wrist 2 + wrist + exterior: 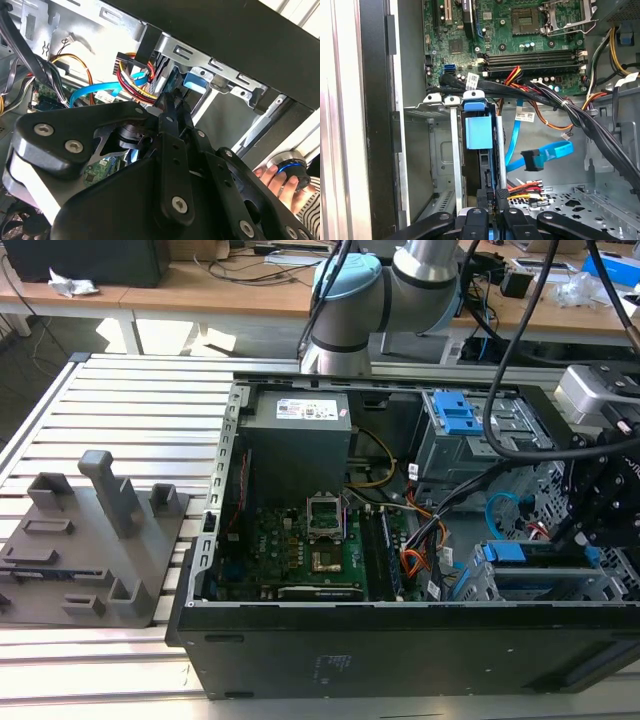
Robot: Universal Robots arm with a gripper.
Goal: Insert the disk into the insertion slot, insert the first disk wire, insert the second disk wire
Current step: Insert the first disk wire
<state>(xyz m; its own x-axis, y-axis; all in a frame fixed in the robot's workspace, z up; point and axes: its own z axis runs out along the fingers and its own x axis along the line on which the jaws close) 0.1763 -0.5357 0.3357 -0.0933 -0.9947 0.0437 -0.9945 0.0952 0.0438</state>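
One disk (479,132) in one insertion slot (440,165), one gripper (492,196) just beside it

grey fixture (95,540) on slatted table (150,410) | motherboard (290,545) in open case (400,650) | grey power supply (295,450) inside

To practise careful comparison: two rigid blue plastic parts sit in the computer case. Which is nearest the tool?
The disk's blue carrier, right beside the tool; the ridged blue latch sits apart on the grey cage.
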